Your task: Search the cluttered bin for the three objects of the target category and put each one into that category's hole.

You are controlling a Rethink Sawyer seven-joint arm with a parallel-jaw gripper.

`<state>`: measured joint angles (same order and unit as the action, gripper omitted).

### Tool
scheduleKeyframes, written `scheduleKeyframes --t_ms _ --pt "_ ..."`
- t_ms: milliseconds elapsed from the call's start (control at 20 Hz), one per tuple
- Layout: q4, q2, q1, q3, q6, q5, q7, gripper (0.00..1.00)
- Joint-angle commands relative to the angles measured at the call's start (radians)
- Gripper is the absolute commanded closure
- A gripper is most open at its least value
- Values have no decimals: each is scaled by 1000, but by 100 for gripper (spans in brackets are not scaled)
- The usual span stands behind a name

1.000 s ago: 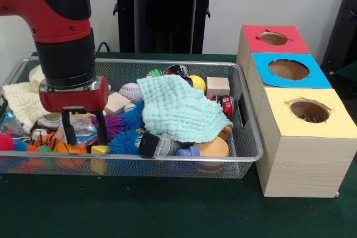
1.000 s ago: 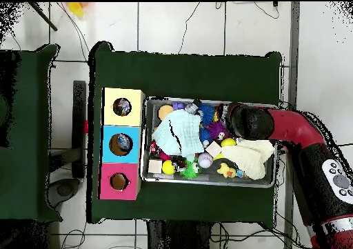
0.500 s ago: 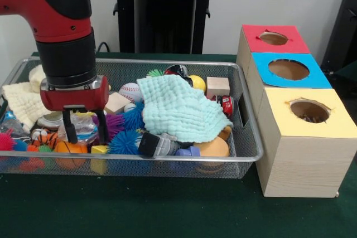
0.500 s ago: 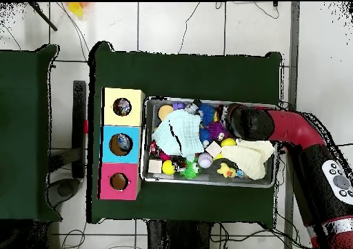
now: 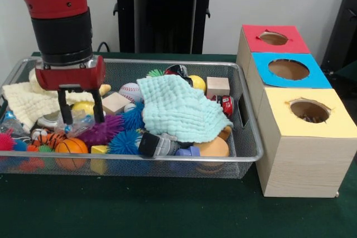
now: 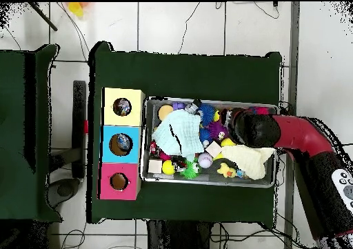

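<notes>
A wire mesh bin (image 5: 167, 160) holds a jumble of toys. My gripper (image 5: 82, 119) hangs open over its left end, above the clutter. Its fingertips stand either side of a clear plastic item (image 5: 75, 126), with a yellow ball (image 5: 83, 107) behind them; nothing is clamped. Just below lie a purple spiky ball (image 5: 103, 132), an orange basketball (image 5: 71, 146) and a blue spiky ball (image 5: 125, 142). A baseball (image 5: 130, 91) lies further back. In the overhead view the arm (image 6: 276, 129) covers the gripper at the bin's (image 6: 210, 182) right end.
A mint cloth (image 5: 178, 110) drapes over the bin's middle and a cream cloth (image 5: 22, 101) lies at its left end. Wooden blocks (image 5: 217, 86), a red car (image 5: 227, 104) and another yellow ball (image 5: 196, 82) lie near the back. Beside the bin stand red (image 5: 273, 38), blue (image 5: 288, 69) and yellow (image 5: 309, 111) holed boxes.
The gripper has risen out of the clutter and shifted slightly left. Its fingers stay apart. The purple spiky ball and basketball now show more fully.
</notes>
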<state>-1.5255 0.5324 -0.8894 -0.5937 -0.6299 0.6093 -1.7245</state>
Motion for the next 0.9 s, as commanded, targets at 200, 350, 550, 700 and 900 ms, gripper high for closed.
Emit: scheduleKeyframes --t_ms 200,350,550,700,900 --pt "-142 92 -17 27 -82 -40 41 0" --pt "-139 88 -13 32 -75 -39 37 0" --pt "-145 84 -9 40 -54 -36 25 0" --pt "-141 72 -6 42 -41 -32 21 0" --pt "-139 72 -7 42 -36 -30 21 0"
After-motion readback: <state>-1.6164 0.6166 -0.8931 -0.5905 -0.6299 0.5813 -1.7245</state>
